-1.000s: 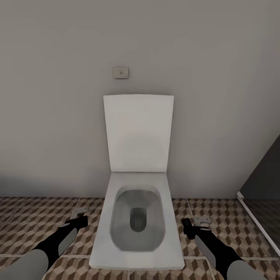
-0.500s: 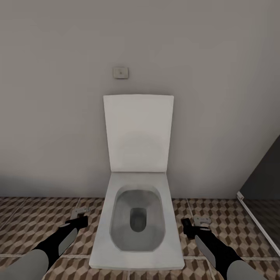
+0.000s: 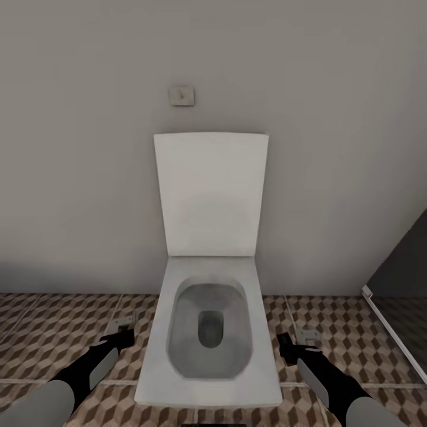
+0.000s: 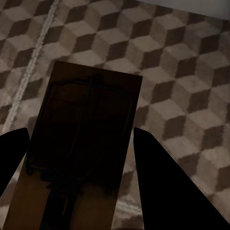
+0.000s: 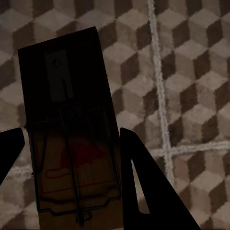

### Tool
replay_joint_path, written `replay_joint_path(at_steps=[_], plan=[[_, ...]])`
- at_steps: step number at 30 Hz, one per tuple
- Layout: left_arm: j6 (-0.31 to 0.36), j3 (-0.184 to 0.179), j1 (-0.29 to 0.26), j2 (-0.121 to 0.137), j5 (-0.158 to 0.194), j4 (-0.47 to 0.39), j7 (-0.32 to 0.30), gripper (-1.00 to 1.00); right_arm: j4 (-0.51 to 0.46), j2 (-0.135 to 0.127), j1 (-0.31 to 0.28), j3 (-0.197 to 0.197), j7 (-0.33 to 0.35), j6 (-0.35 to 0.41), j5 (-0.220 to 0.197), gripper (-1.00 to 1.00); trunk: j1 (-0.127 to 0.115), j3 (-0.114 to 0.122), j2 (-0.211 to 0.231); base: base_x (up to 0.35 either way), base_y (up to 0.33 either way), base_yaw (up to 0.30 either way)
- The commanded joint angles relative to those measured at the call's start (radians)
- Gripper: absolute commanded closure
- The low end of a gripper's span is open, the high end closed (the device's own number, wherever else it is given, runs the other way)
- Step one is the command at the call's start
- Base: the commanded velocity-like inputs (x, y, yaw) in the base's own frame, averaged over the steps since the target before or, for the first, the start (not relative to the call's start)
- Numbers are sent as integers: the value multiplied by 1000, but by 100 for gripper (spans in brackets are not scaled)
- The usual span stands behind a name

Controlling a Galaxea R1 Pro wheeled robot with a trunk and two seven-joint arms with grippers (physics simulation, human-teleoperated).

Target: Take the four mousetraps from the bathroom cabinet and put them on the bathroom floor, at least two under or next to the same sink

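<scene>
Straight ahead in the head view stands a white toilet point(image 3: 207, 332) with its lid point(image 3: 210, 196) raised against a plain grey wall point(image 3: 77, 178); a small square flush plate point(image 3: 181, 96) sits on the wall above the lid. No brand or readable writing shows on any of these. The bathroom floor point(image 3: 53, 332), tiled in a brown-and-beige cube pattern, spreads to both sides of the toilet, and a dark panel with a pale frame point(image 3: 397, 320) stands well off to the toilet's right.

The left claw point(image 3: 123, 332) hangs over the floor just left of the toilet bowl, clenched around a mousetrap point(image 4: 81, 158). In the left wrist view that trap lies flat between the two dark fingers point(image 4: 167, 187), its long axis running along them, its far end pointing outward over the tiles; it is deep in shadow and its wire parts are barely traceable.

The right claw point(image 3: 299, 344) hangs just right of the toilet bowl, grasping a second mousetrap point(image 5: 74, 139). Its long axis likewise runs along the fingers point(image 5: 148, 191). The spring coil crosses its middle, the red spot point(image 5: 84, 155) sits on the half nearer the wrist, and a small pale mark on the far half is too blurred to read.
</scene>
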Motion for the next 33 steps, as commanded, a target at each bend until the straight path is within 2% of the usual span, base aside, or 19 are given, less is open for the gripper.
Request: replay_joint_path(at_steps=[1, 33], plan=[[4, -8, 0, 1, 7, -3, 9, 100, -2, -2, -1, 8, -10, 4, -9, 100, 0, -5, -1, 0, 0, 0], [1, -5, 0, 1, 8, -3, 10, 100, -2, -4, 0, 4, -13, 2, -9, 100, 15, -129, -8, 0, 0, 0]])
